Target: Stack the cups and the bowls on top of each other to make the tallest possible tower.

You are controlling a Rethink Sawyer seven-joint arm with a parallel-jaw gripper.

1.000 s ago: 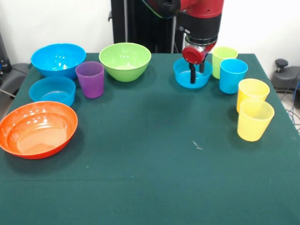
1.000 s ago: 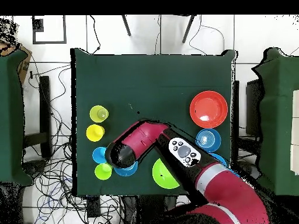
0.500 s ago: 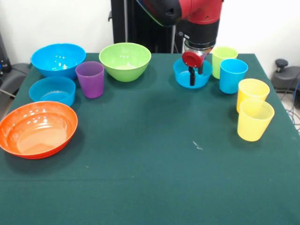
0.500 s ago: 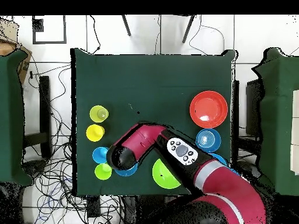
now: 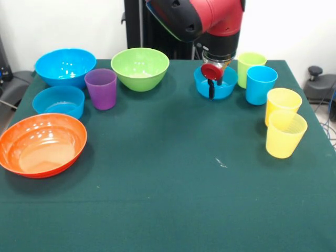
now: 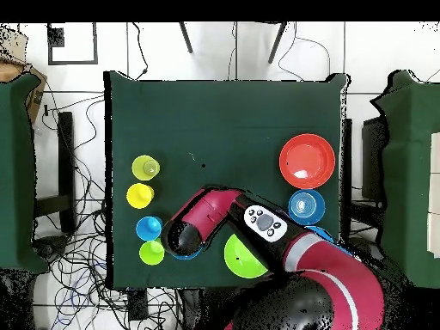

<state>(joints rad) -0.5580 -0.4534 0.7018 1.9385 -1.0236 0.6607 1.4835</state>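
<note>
My gripper [image 5: 214, 90] hangs over the near rim of a small blue bowl [image 5: 229, 84] at the back right. It is open, with one finger [image 5: 211, 91] in front of the bowl's wall and the other inside. To the bowl's right stand a lime green cup [image 5: 251, 64], a blue cup [image 5: 261, 85] and two yellow cups [image 5: 283, 103] [image 5: 285, 135]. On the left are a large blue bowl [image 5: 65, 65], a lime green bowl [image 5: 139, 67], a purple cup [image 5: 101, 88], another small blue bowl [image 5: 58, 102] and the orange bowl [image 5: 42, 144]. No tower is in view; each piece stands alone.
In the overhead view the arm [image 6: 210, 215] covers the bowl under the gripper. The orange bowl [image 6: 307, 161] and a small blue bowl [image 6: 306, 206] lie at the right, and the cups [image 6: 145, 167] line up at the left. Dark green cloth [image 5: 168, 199] covers the table.
The gripper has sunk a little and shifted slightly left and toward the table's far side, coming closer over the small blue bowl. No cup or bowl has moved.
</note>
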